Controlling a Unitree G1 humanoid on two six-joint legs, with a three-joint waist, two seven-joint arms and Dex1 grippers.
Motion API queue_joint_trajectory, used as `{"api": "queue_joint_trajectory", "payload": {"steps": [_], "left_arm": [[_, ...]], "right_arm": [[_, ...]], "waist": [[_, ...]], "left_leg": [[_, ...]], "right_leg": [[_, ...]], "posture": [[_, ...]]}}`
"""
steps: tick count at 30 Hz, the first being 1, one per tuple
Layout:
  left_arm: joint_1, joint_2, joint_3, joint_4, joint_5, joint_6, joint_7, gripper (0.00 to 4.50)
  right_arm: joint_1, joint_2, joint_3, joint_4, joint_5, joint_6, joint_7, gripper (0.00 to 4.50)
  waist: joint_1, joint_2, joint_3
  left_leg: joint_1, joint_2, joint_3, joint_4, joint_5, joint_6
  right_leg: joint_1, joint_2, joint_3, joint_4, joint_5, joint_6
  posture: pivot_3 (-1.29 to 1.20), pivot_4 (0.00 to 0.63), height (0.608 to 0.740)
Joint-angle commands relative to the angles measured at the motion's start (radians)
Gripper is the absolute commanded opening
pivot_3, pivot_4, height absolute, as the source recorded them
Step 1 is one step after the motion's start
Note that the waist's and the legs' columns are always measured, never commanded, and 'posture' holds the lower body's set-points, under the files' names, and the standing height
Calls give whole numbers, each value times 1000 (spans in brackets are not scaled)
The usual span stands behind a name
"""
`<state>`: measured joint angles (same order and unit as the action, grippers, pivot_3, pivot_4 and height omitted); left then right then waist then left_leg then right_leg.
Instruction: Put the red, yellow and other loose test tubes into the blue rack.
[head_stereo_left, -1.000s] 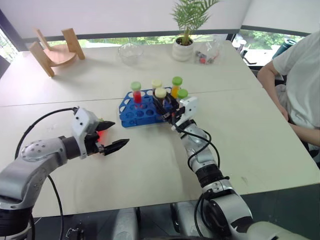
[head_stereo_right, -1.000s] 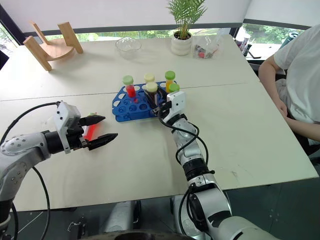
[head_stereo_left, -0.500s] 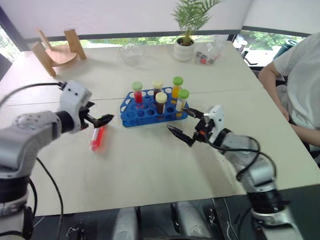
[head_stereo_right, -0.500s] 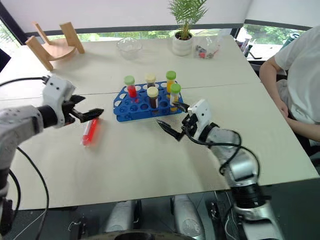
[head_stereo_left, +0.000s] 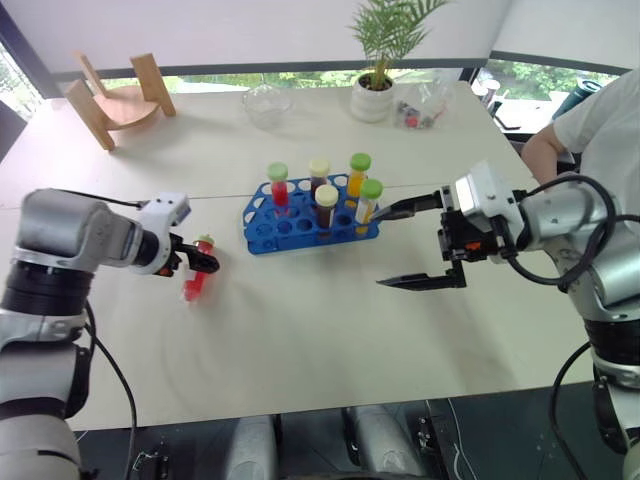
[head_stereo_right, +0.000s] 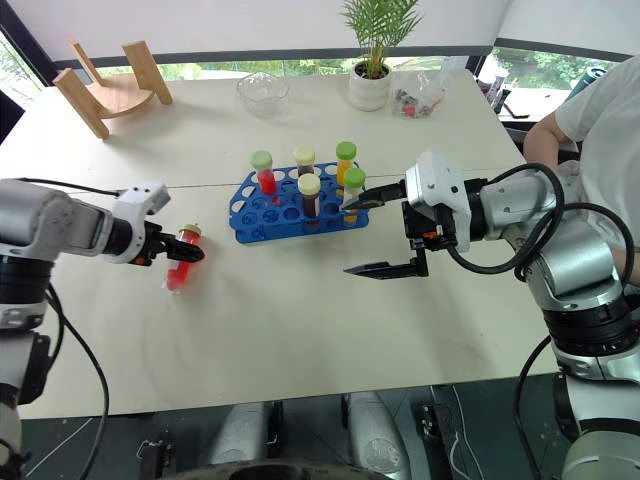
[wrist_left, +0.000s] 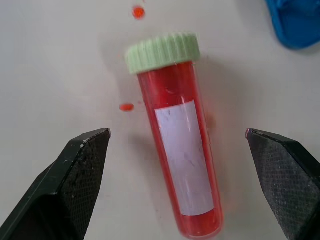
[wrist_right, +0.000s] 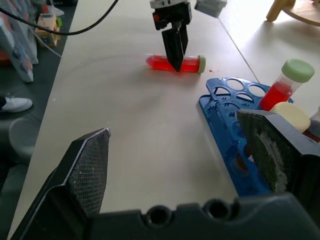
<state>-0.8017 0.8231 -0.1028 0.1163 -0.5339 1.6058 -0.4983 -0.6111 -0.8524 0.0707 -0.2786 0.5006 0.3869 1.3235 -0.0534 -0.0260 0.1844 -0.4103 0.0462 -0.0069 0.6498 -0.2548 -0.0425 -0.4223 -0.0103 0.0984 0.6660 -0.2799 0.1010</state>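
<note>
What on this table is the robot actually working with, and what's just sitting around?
Part of the job: loose red tube lying on the table, blue rack with five tubes standing in it, open left gripper straddling the red tube.

Just lying about: potted plant, glass bowl, wooden stand, plastic bag.

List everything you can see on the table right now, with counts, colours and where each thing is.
Rack: one, blue, table centre.
Racked tubes: five upright; one red with green cap, two dark with cream caps, two yellow-orange with green caps.
Loose tube: one, red, green cap, white label, lying on the table left of the rack.
Table: one, pale.
Wooden stand: one, far left.
Glass bowl: one, clear, far centre.
Plant: one, green, white pot.
Person: one, white shirt, right edge.
Left gripper: open, straddling the loose tube.
Right gripper: open, right of the rack.
</note>
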Motion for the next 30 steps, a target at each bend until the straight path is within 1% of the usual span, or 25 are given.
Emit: {"api": "queue_joint_trajectory", "payload": {"steps": [1, 3, 6, 7, 8, 9, 12, 13, 15, 17, 19, 21, 23, 26, 29, 30], "left_arm": [[-14, -9, 19, 3, 7, 9, 12, 4500], [-17, -41, 31, 17, 26, 5, 28, 4500], [-21, -76, 41, 49, 54, -27, 44, 3726], [-21, -83, 42, 56, 61, -36, 46, 3214], [-23, -93, 48, 66, 72, -50, 52, 2792], [-27, -103, 56, 78, 82, -61, 58, 2153], [-41, -123, 76, 107, 113, -117, 73, 878], [-47, -126, 87, 109, 117, -129, 73, 841], [-42, -130, 145, 53, 90, -227, 36, 841], [-25, -135, 221, -19, 38, -294, -14, 841], [19, -149, 304, -129, -31, -413, -98, 841], [80, -193, 393, -248, -118, -514, -171, 841], [139, -256, 436, -312, -154, -619, -193, 841], [208, -368, 423, -341, -136, -804, -192, 841], [255, -475, 342, -289, -36, -1056, -209, 841], [267, -497, 308, -257, 11, -1134, -210, 841]], "right_arm": [[-19, -16, -34, -41, 23, 5, 1, 4450], [-17, -12, -39, -47, 24, 8, -11, 4450], [-5, -14, -46, -65, 24, 20, -27, 4500], [-1, -15, -48, -71, 25, 23, -33, 4500], [3, -17, -52, -77, 28, 30, -38, 4500], [7, -19, -55, -81, 31, 36, -42, 4500], [21, -24, -62, -89, 28, 33, -49, 4500], [26, -26, -64, -92, 29, 40, -55, 4500], [45, -29, -75, -95, 28, 42, -69, 4500], [64, -34, -86, -101, 29, 55, -87, 4500], [88, -35, -103, -112, 32, 59, -106, 4500], [112, -25, -117, -126, 31, 63, -142, 4500], [125, -18, -124, -137, 29, 69, -174, 4500], [133, -3, -131, -155, 36, 79, -222, 4500], [143, 4, -131, -178, 39, 94, -258, 4500], [147, 4, -132, -185, 40, 100, -267, 4500]], "waist": [[1, 0, 0], [7, 0, 0], [15, 1, 0], [16, 1, -1], [18, 1, -1], [21, 1, -1], [29, 1, -1], [34, 1, -1], [40, 1, -1], [40, 0, 0], [39, 0, 0], [39, 0, 0], [39, 0, 0], [38, 1, -1], [39, 1, -1], [40, 1, -1]], "left_leg": [[0, 0, 0, 0, 0, 0], [1, 0, 0, 1, 0, 0], [1, 0, 0, 1, 0, 0], [1, 0, 0, 1, 0, 0], [1, -1, 0, 1, 0, 0], [1, -1, 0, 1, 0, 0], [1, -1, 0, 2, 0, 0], [1, -1, 0, 3, 0, 0], [1, -1, 0, 3, 0, -1], [1, -1, -1, 3, 1, -2], [0, -1, 0, 3, 2, -3], [0, -1, 1, 3, 2, -4], [0, -1, 1, 1, 2, -5], [1, 0, 1, 1, 3, -5], [2, 0, 1, 2, 3, -5], [2, -1, 1, 3, 3, -5]], "right_leg": [[0, 0, 0, 1, 0, 0], [0, 0, 0, 1, 0, 0], [1, 0, 0, 1, 0, 0], [1, 0, 0, 1, 0, 0], [1, 0, 0, 1, 0, 0], [1, -1, 0, 1, 0, 0], [2, -1, 0, 1, 0, 0], [2, -1, 0, 1, 0, 0], [2, -1, 0, 1, 0, 0], [2, -1, -1, 1, 0, 0], [2, -1, 0, 1, 1, 0], [2, -2, 0, 1, 1, 1], [2, -3, 0, 0, 1, 1], [2, -2, 0, 0, 1, 0], [3, -1, 0, 0, 1, 1], [4, -1, 1, 0, 1, 1]], "posture": [[0, 150, 740], [0, 150, 740], [0, 150, 740], [0, 150, 740], [0, 150, 740], [0, 150, 740], [0, 150, 740], [0, 150, 740], [0, 150, 740], [0, 150, 740], [0, 150, 740], [0, 150, 740], [0, 150, 740], [0, 150, 740], [0, 150, 740], [0, 150, 740]]}}
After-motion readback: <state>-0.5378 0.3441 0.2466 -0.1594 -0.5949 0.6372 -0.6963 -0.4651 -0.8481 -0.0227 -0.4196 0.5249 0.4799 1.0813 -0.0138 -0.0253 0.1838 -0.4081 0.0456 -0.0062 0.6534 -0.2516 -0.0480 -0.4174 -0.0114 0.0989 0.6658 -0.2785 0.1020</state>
